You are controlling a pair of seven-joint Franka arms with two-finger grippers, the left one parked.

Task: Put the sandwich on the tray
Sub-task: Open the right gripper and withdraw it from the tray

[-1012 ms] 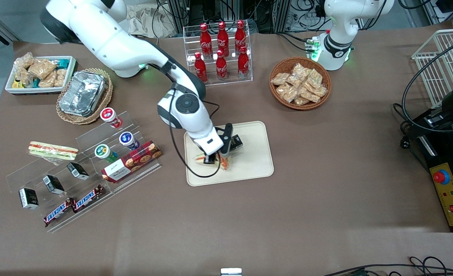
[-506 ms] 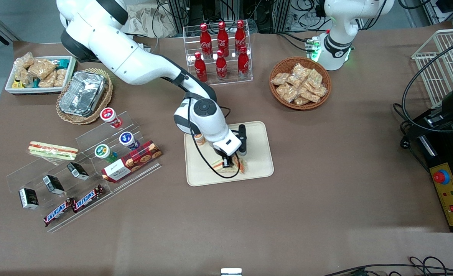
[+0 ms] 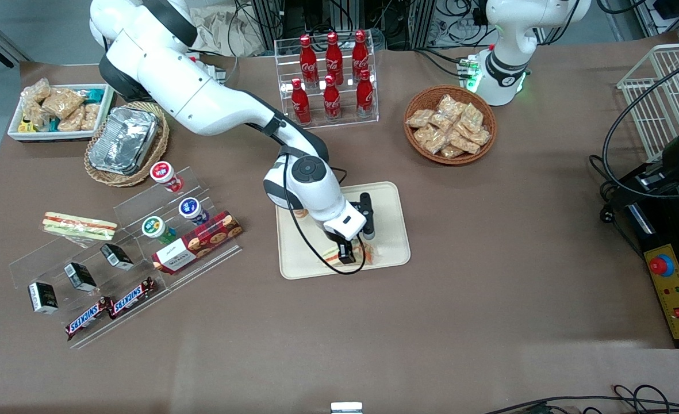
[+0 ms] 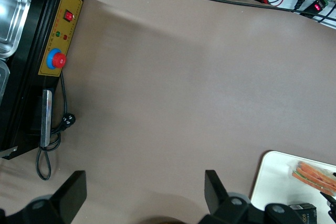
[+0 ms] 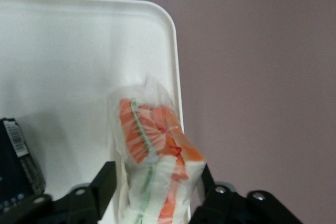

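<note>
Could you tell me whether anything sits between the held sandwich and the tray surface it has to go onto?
Nothing visible does. The gripper is shut on the sandwich directly over the tray, by the rim nearest the front camera. A small black box lies on the tray beside it, not beneath.

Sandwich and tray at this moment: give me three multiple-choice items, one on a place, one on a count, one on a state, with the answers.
1. Where is the sandwich that the gripper holds?
A. Over the tray, near the rim closest to the front camera
B. In the wicker basket of snack packets
C. On the clear display steps

2. How many red cola bottles stand in the clear rack?
A. Four
B. Six
C. Eight

3. What is the gripper's state?
A. Open, above bare table
B. Shut on nothing
C. Shut on the sandwich

Answers: 1 A, the front view shows it above the tray's near rim. 2 B, two rows of three show. 3 C, the right wrist view shows the fingers pressing the wrapped wedge from both sides.
</note>
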